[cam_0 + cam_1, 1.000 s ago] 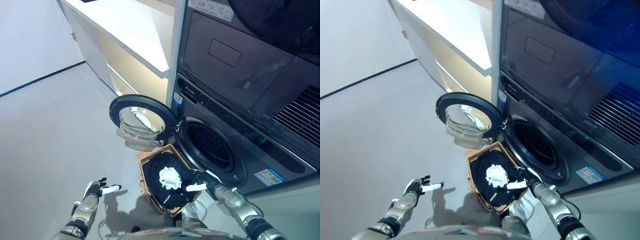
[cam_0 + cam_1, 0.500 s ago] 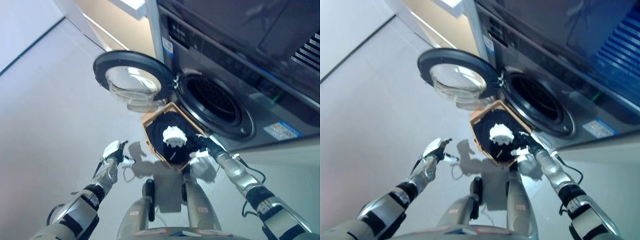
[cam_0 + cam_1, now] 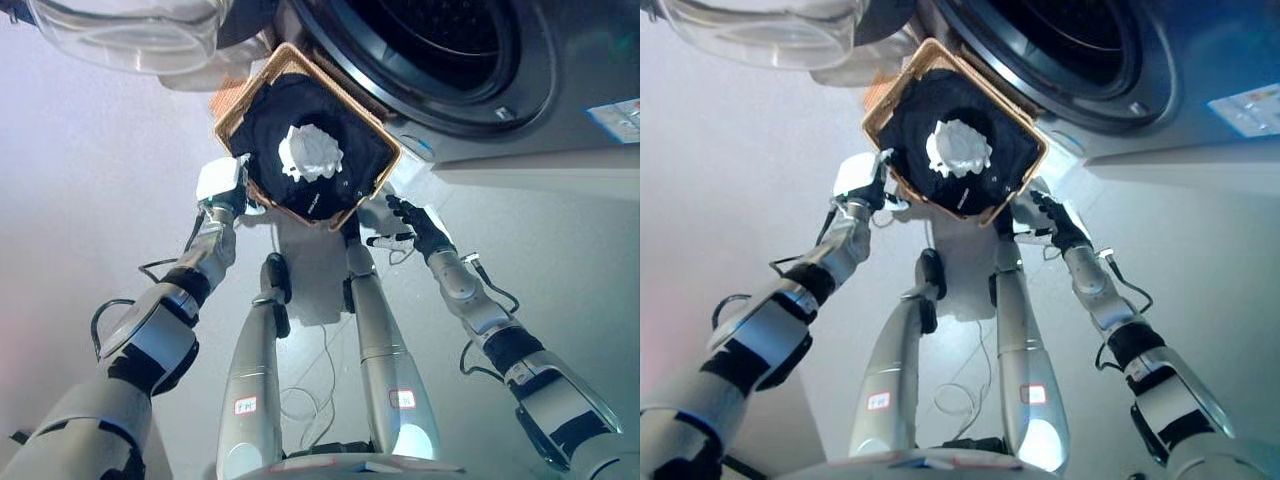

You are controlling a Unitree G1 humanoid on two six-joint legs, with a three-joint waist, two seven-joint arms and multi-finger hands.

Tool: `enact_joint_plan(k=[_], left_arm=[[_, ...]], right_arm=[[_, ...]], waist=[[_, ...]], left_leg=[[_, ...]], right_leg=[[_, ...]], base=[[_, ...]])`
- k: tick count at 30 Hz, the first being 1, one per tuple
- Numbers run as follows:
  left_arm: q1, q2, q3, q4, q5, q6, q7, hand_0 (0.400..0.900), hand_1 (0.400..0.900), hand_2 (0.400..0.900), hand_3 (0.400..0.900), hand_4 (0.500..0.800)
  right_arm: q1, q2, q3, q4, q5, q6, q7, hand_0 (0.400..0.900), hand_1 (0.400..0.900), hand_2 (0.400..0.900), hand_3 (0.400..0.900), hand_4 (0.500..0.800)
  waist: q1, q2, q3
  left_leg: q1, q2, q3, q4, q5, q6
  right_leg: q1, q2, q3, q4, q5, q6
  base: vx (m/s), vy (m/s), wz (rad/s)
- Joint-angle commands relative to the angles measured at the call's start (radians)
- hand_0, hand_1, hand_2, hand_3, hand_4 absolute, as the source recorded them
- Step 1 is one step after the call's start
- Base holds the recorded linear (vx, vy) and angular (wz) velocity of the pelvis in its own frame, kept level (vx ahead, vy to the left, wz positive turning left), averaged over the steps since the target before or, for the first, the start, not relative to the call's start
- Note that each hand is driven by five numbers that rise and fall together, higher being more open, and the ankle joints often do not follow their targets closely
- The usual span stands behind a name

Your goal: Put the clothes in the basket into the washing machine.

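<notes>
Basket (image 3: 232, 108): tan wicker, roughly square, standing on the floor with one side facing the washing machine (image 3: 560, 70), right below the drum opening. Contents: black clothing (image 3: 345, 140) filling it to the rim, with a crumpled white garment (image 3: 309, 153) on top near the middle. Washing machine: dark grey front-loader, door (image 3: 120, 30) swung open to the left, its glass bowl visible. Drum opening (image 3: 420, 30) dark; contents cannot be made out.
</notes>
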Motion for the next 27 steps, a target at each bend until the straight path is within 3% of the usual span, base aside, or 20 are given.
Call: enact_joint_plan(k=[1, 6, 7, 9, 10, 11, 15, 27], left_arm=[[0.035, 0.057, 0.037, 0.011, 0.027, 0.024, 0.058, 0.9, 0.9, 0.9, 0.9, 0.8], [-0.009, 0.061, 0.011, 0.009, 0.046, 0.04, 0.07, 0.9, 0.9, 0.9, 0.9, 0.8], [-0.022, 0.061, 0.0, 0.009, 0.063, 0.049, 0.081, 0.9, 0.9, 0.9, 0.9, 0.8], [-0.035, 0.058, -0.009, 0.013, 0.085, 0.065, 0.097, 0.9, 0.9, 0.9, 0.9, 0.8], [-0.046, 0.058, -0.014, 0.016, 0.095, 0.073, 0.107, 0.9, 0.9, 0.9, 0.9, 0.8], [-0.047, 0.058, -0.018, 0.016, 0.098, 0.075, 0.112, 0.9, 0.9, 0.9, 0.9, 0.8], [-0.076, 0.05, -0.027, 0.017, 0.103, 0.084, 0.138, 0.9, 0.9, 0.9, 0.9, 0.8], [-0.192, 0.076, -0.055, 0.023, 0.05, 0.066, 0.164, 0.9, 0.9, 0.9, 0.9, 0.8]], right_arm=[[0.021, 0.022, 0.021, -0.133, 0.028, -0.077, -0.041, 0.9, 0.9, 0.9, 0.9, 0.8], [-0.002, 0.06, 0.044, -0.158, 0.044, -0.088, -0.063, 0.9, 0.9, 0.9, 0.9, 0.8], [-0.003, 0.065, 0.054, -0.158, 0.044, -0.093, -0.062, 0.9, 0.9, 0.9, 0.9, 0.8], [0.005, 0.072, 0.068, -0.162, 0.04, -0.097, -0.055, 0.9, 0.9, 0.9, 0.9, 0.8], [0.007, 0.075, 0.075, -0.157, 0.039, -0.099, -0.048, 0.9, 0.9, 0.9, 0.9, 0.8], [0.011, 0.078, 0.081, -0.15, 0.037, -0.098, -0.046, 0.9, 0.9, 0.9, 0.9, 0.8], [0.015, 0.09, 0.105, -0.117, 0.04, -0.097, -0.032, 0.9, 0.9, 0.9, 0.9, 0.8], [0.022, 0.099, 0.107, -0.071, 0.081, -0.103, -0.023, 0.9, 0.9, 0.9, 0.9, 0.8]], waist=[[-0.024, 0.035, -0.07], [-0.028, 0.04, -0.069], [-0.022, 0.047, -0.069], [-0.022, 0.05, -0.072], [-0.031, 0.049, -0.072], [-0.023, 0.056, -0.074], [-0.017, 0.068, -0.08], [-0.028, 0.094, -0.102]], left_leg=[[-0.159, 0.013, -0.019, 0.005, 0.09, 0.0], [-0.254, 0.008, 0.004, 0.107, 0.046, 0.012], [-0.253, 0.013, 0.003, 0.133, 0.001, 0.012], [-0.274, 0.01, 0.007, 0.151, -0.009, 0.015], [-0.292, 0.002, 0.015, 0.146, 0.02, 0.02], [-0.28, 0.008, 0.013, 0.159, -0.016, 0.019], [-0.274, 0.003, 0.036, 0.145, -0.024, 0.027], [-0.295, -0.001, 0.077, 0.191, -0.064, 0.04]], right_leg=[[-0.107, -0.027, 0.039, 0.083, -0.045, 0.076], [-0.2, -0.009, 0.05, 0.16, -0.068, 0.071], [-0.206, 0.001, 0.047, 0.195, -0.108, 0.069], [-0.229, 0.002, 0.046, 0.212, -0.114, 0.069], [-0.241, -0.004, 0.056, 0.197, -0.08, 0.071], [-0.24, 0.003, 0.05, 0.221, -0.117, 0.069], [-0.252, 0.009, 0.064, 0.214, -0.118, 0.07], [-0.291, 0.022, 0.085, 0.241, -0.132, 0.074]], base=[[-0.04, 0.033, -0.12], [0.01, 0.034, -0.12], [0.11, 0.034, -0.14], [0.03, 0.03, -0.04], [0.04, 0.029, -0.04], [0.05, 0.036, -0.07], [0.08, 0.043, -0.15], [0.03, 0.017, -0.08]])
